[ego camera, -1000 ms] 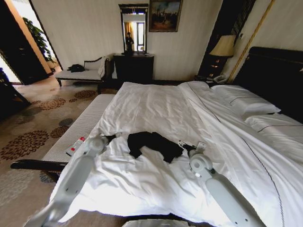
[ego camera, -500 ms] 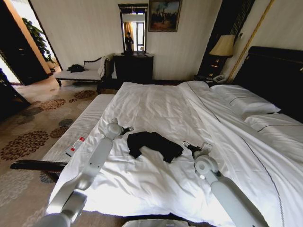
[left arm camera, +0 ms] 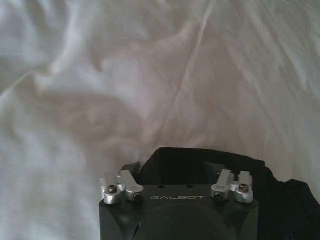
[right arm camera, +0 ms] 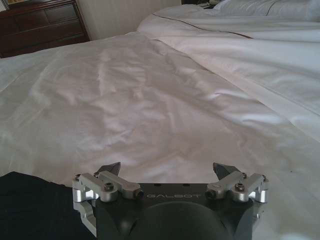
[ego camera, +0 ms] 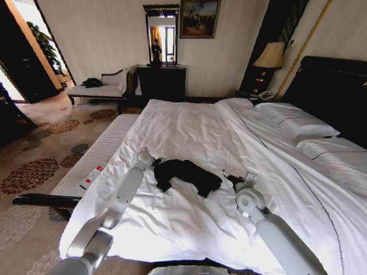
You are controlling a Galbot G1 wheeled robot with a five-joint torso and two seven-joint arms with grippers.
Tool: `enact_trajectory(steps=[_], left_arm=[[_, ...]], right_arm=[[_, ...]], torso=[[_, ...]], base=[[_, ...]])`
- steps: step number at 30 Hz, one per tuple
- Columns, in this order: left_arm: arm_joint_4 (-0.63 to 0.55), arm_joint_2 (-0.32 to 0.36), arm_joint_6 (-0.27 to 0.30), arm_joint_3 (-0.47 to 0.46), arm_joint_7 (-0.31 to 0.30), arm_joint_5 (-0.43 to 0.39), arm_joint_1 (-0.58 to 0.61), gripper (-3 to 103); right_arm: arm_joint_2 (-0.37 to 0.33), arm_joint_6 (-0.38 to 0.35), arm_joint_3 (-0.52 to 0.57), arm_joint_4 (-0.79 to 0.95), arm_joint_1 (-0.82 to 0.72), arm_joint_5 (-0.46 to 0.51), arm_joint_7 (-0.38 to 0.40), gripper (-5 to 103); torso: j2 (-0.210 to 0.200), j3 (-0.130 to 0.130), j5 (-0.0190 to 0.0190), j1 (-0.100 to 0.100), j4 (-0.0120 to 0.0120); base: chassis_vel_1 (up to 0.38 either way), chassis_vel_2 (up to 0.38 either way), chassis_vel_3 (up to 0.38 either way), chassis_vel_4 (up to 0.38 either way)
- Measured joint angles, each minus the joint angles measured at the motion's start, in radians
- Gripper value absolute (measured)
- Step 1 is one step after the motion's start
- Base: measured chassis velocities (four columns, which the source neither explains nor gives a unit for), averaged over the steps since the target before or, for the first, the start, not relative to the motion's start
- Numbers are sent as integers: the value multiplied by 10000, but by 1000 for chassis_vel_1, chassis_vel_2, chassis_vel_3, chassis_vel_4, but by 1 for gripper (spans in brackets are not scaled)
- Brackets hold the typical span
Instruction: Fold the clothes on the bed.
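1. The black T-shirt (ego camera: 186, 175) is lying crumpled in a small heap on the bed (ego camera: 189, 126), on the white duvet near the foot end, around the middle of the head view. It is not yet spread flat, so in my judgement the folding itself is not begun.

2. The left gripper (ego camera: 156, 163) is sitting at the 9 o'clock edge of the T-shirt, touching or almost touching the cloth. In the left wrist view the fingers (left arm camera: 128, 178) are standing apart with black fabric (left arm camera: 210, 162) lying between them and nothing is pinched.

3. The right gripper (ego camera: 227, 175) is waiting just beside the 3 o'clock edge of the heap. Its fingers (right arm camera: 111, 169) are spread wide and holding nothing; only white duvet lies ahead of them.

4. Risks, as I am judging them:
   - The left gripper is possibly catching the white duvet together with the shirt, because both are soft and wrinkled, and then the bedding is lifting too.
   - It is maybe pinching several layers of the heap, so the shirt is rising as a bundle and not opening.
   - The right gripper is standing a little apart from the cloth and could be closing on the duvet only.
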Motion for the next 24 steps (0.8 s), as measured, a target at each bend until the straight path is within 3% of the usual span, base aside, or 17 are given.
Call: enact_trajectory(steps=[2,8,10,17,24], left_arm=[[12,-15,-1,-1,5,1,-3,70],[29,39,-9,-15,79,-6,-28,43],[30,56,-12,-18,87,-9,-29,43],[4,163,-18,-100,207,-17,-73,10],[-863,694,-24,-110,419,-59,-30,2]], right_arm=[[-1,0,-1,0,-2,-2,0,100],[3,27,-7,-1,-45,-94,0,100],[5,32,-10,-7,-48,-111,1,100],[27,68,-56,-64,-45,-197,-3,100],[92,95,-69,-91,-71,-266,-5,100]], torso=[[0,0,0,0,0],[1,0,0,0,0],[0,0,0,0,0],[1,0,-1,0,0],[1,0,-1,1,-3]], base=[[0,0,0,0],[0,0,0,0],[0,0,0,0],[0,0,0,0],[0,0,0,0]])
